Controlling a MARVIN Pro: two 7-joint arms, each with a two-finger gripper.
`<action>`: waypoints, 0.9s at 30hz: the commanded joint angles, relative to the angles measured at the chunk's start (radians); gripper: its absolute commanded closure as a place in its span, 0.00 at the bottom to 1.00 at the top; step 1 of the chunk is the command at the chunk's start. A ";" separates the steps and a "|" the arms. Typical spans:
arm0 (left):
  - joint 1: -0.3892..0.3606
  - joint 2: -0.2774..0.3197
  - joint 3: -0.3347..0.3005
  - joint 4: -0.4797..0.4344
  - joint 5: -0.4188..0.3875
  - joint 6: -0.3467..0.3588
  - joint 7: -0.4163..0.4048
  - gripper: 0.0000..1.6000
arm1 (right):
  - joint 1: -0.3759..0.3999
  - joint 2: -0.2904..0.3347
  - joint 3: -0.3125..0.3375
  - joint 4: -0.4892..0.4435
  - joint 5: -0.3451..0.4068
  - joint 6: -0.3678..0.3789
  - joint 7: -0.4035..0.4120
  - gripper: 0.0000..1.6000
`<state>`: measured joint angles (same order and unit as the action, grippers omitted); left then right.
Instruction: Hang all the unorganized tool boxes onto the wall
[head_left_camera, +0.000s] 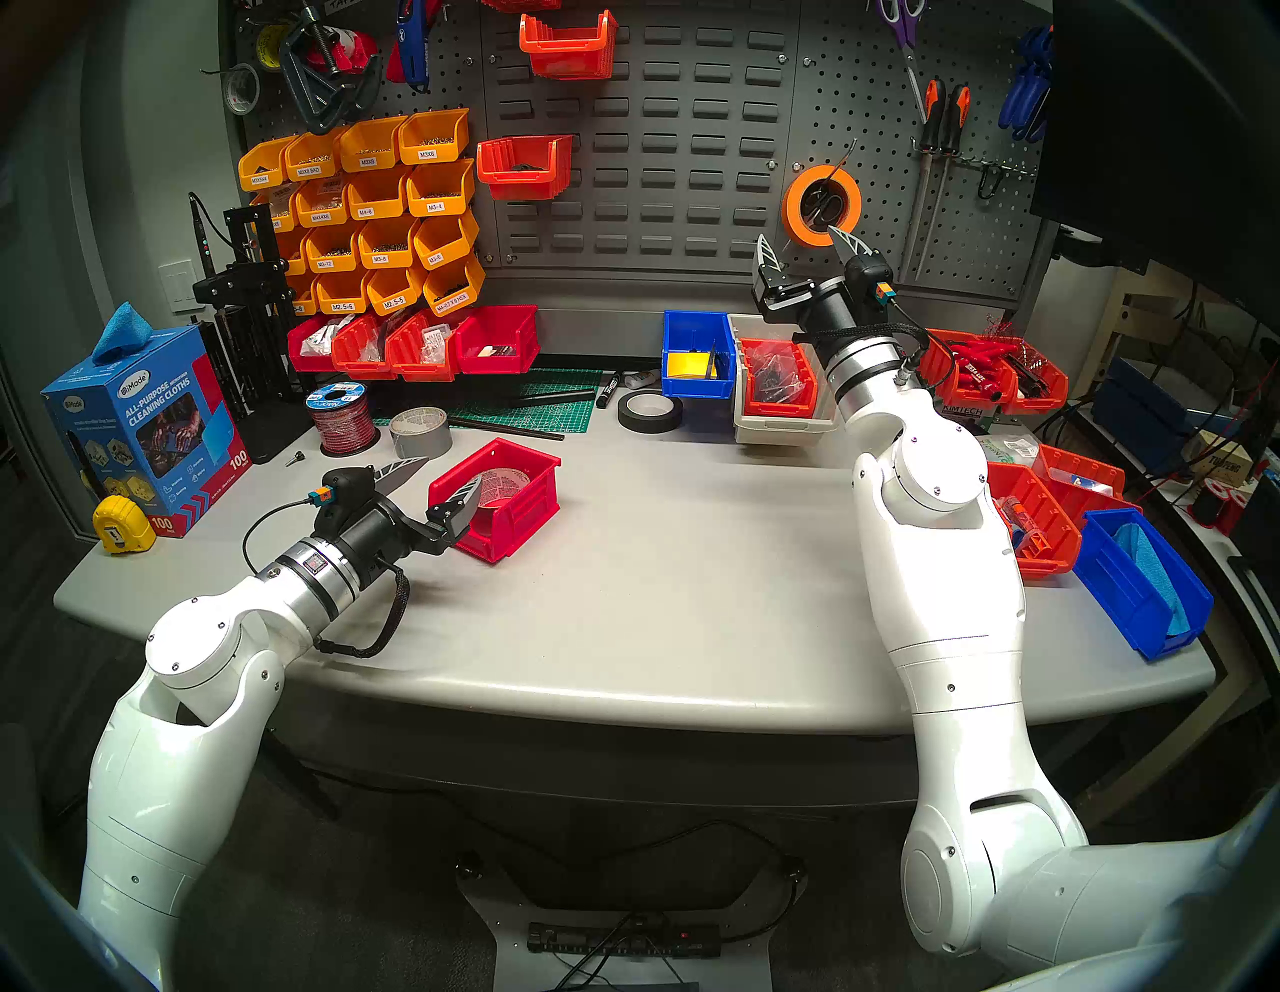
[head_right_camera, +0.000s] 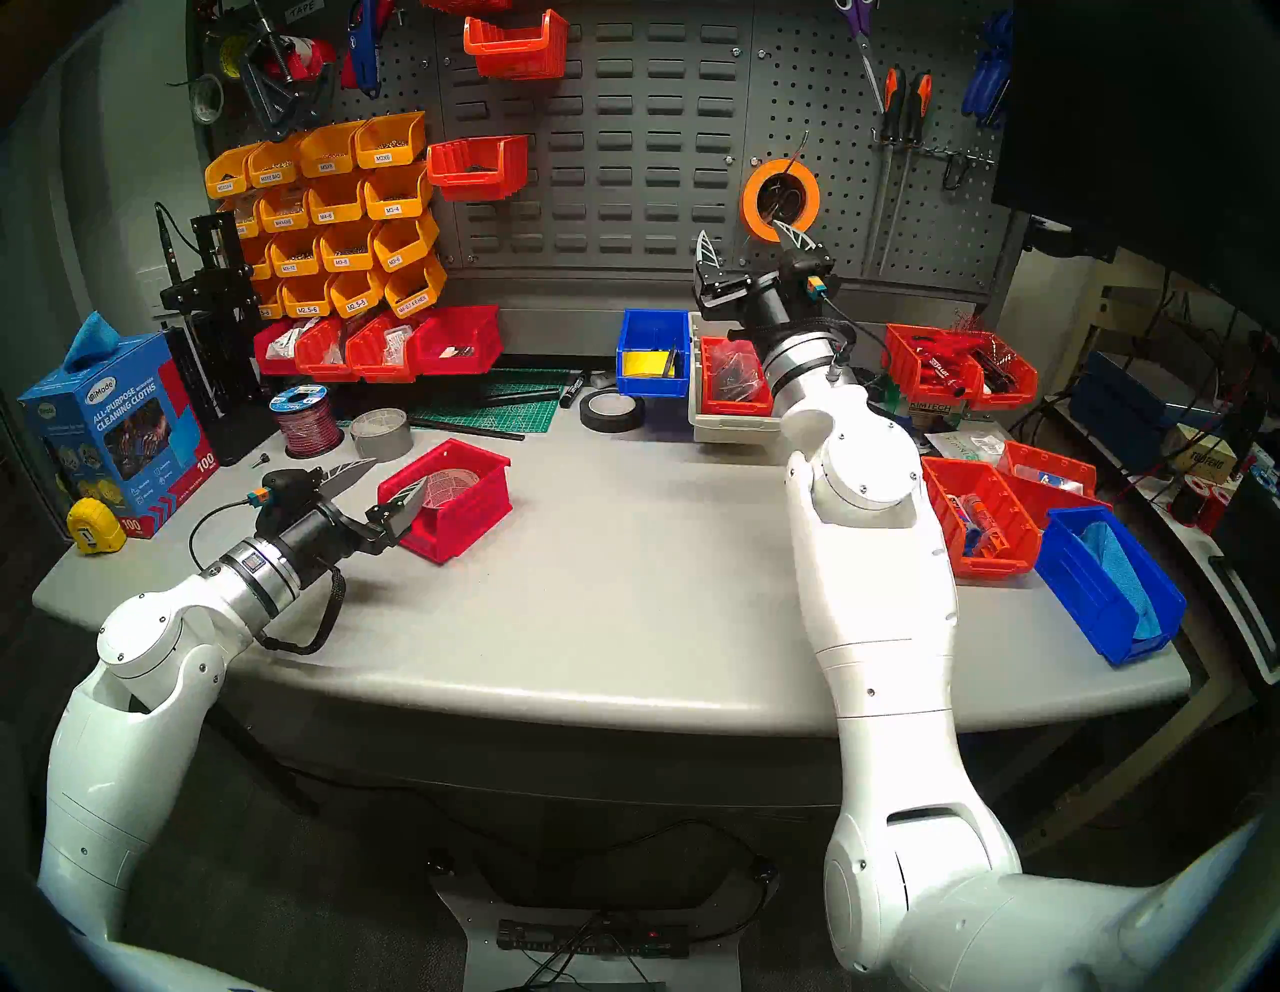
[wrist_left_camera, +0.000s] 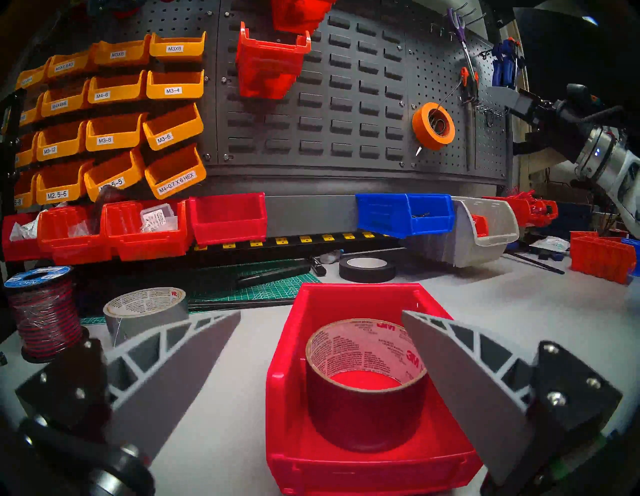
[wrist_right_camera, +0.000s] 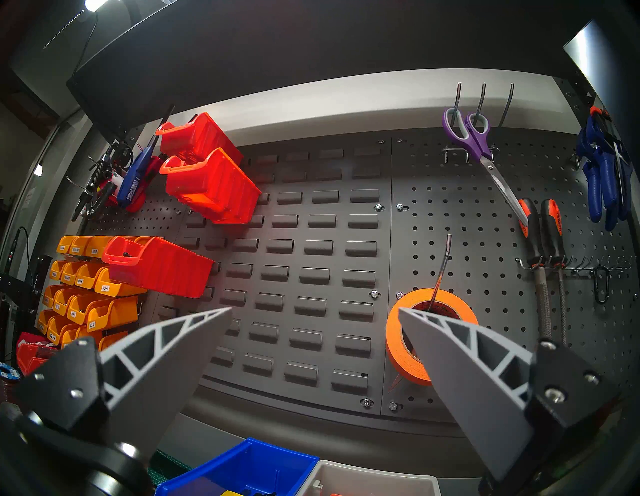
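A bright red tool box (head_left_camera: 516, 526) (head_right_camera: 464, 519) (wrist_left_camera: 353, 296) sits on the grey table at the left, with a roll of tape (wrist_left_camera: 367, 391) inside it. My left gripper (head_left_camera: 450, 472) (head_right_camera: 399, 471) (wrist_left_camera: 321, 311) is open at the box's near end, one finger over its inside and the other outside its left wall. Three orange-red tool boxes (head_left_camera: 568, 48) (head_left_camera: 524, 166) hang on the dark grey slotted wall (head_left_camera: 658, 180) (wrist_right_camera: 311, 249). My right gripper (head_left_camera: 796, 233) (head_right_camera: 739, 227) (wrist_right_camera: 315, 309) is open and empty, raised close to the wall's lower right.
An orange tape roll (head_left_camera: 822, 204) hangs on the pegboard by my right fingers. Yellow-orange labelled bins (head_left_camera: 374, 208) and a row of red bins (head_left_camera: 415, 346) fill the left. Blue (head_left_camera: 696, 353), grey and orange-red bins (head_left_camera: 1032, 526) crowd the right. Tape rolls (head_left_camera: 649, 412) and a wire spool (head_left_camera: 343, 419) lie behind the box.
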<state>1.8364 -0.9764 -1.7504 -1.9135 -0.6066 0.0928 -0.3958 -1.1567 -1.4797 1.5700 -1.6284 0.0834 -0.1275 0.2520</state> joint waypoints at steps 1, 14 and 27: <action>-0.030 0.015 -0.015 -0.001 -0.010 0.048 0.020 0.00 | 0.008 -0.001 0.001 -0.013 0.000 -0.001 -0.002 0.00; -0.067 0.040 0.011 0.032 0.018 0.082 0.025 0.00 | 0.008 -0.001 0.001 -0.013 0.000 -0.001 -0.002 0.00; -0.079 0.044 0.014 0.041 0.015 0.099 0.009 0.00 | 0.008 -0.001 0.001 -0.013 0.000 -0.001 -0.002 0.00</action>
<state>1.7790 -0.9354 -1.7304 -1.8624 -0.5793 0.1828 -0.3839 -1.1567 -1.4797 1.5700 -1.6284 0.0834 -0.1275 0.2520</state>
